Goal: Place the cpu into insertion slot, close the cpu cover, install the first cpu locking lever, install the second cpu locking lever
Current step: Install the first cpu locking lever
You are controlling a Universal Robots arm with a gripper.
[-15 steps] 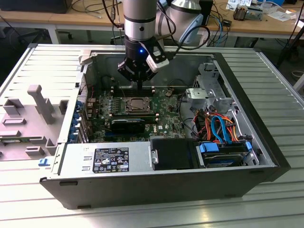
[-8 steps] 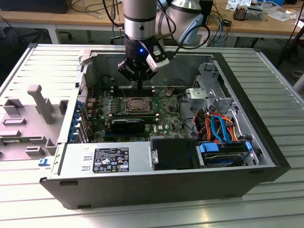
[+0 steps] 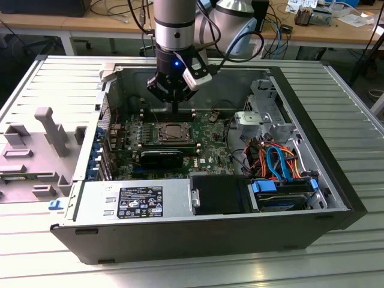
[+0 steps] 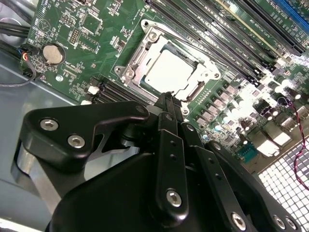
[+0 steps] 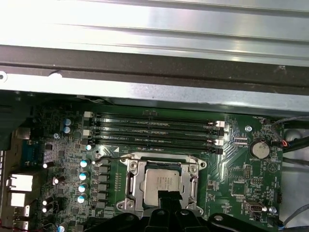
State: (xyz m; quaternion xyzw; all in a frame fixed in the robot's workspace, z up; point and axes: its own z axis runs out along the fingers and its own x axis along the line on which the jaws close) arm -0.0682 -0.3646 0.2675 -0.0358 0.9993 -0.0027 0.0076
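At the insertion slot's (image 5: 131, 202) rim, the gripper (image 5: 169, 194) is held clenched and empty, likely for pushing. The cpu (image 5: 157, 182) is seated under the cpu cover (image 5: 194, 180).

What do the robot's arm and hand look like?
The arm is a silver-grey cylinder with a black band and a blue light near the wrist, where a small white module is attached. The hand is matte black, built of rounded plates and slim linked bars with silver screw heads.

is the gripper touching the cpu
Cannot tell: in the second wrist view the gripper tip overlaps the cpu edge, hiding any gap; the exterior view leaves it unclear too.
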